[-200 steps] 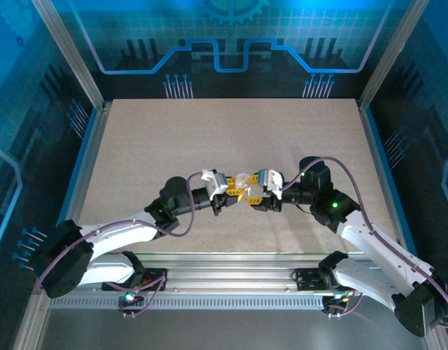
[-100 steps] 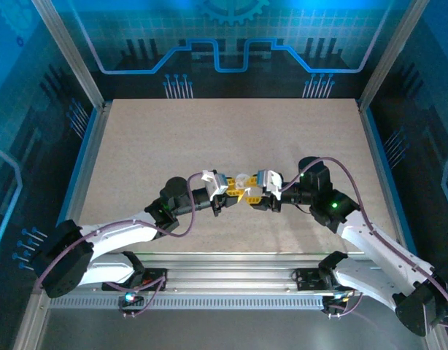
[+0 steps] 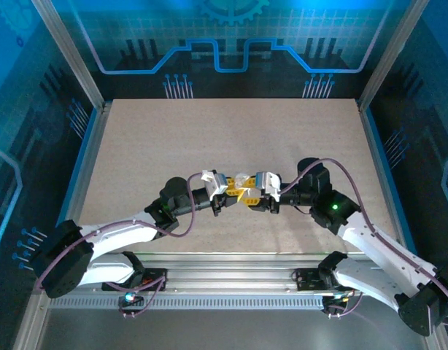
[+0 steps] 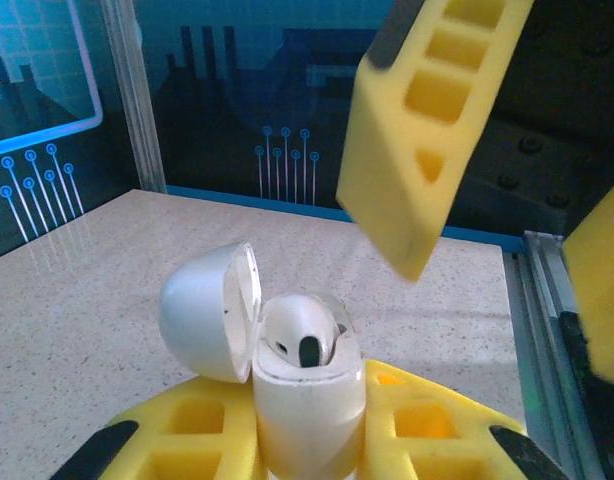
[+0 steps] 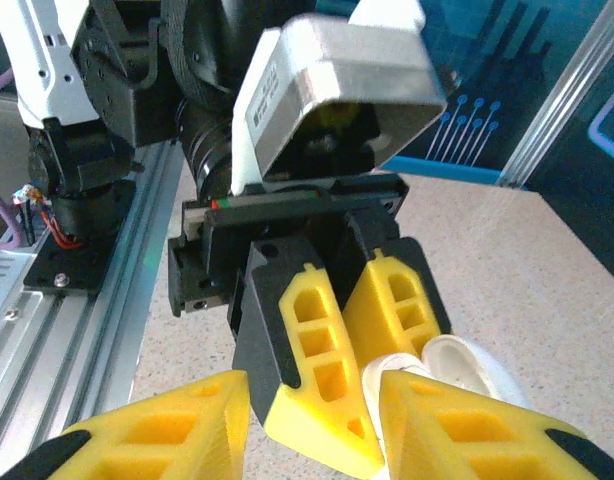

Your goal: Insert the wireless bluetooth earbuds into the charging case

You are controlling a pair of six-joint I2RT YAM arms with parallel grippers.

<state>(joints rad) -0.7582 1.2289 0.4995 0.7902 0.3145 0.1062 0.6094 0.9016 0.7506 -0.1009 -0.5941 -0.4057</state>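
**A:** Where is the charging case [image 4: 307,400]?

**B:** It's clamped upright between the yellow fingers of the left gripper [image 3: 233,189]. That gripper holds it above the tabletop [image 3: 209,131], near the middle of the frame in the top view. In the left wrist view its lid [image 4: 202,310] is swung open toward the left.

**A:** And the earbuds?

**B:** One white earbud [image 4: 299,332] sits in the mouth of the case, with its rounded head just above the rim.

**A:** What about the right gripper [image 5: 315,392]?

**B:** It faces the left one almost tip to tip. Its fingers stand apart, and I see nothing pinched between them. In the left wrist view one of its fingers hangs at upper right, above and to the right of the case. The other sits at the right edge, and neither touches the case there.

**A:** How are the arms posed?

**B:** The left arm comes up from the lower left, bends at the elbow and points its wrist to the right. The right arm mirrors it from the lower right, with its wrist pointing left. The two meet at the centre of the tabletop.

**A:** What does each view add?

**B:** The left wrist view shows the earbud and the open lid plainly. From above, the case is just a pale blob between the yellow fingers. The right wrist view looks head-on at the left gripper, with the white case peeking out at lower right behind the right gripper's own finger.
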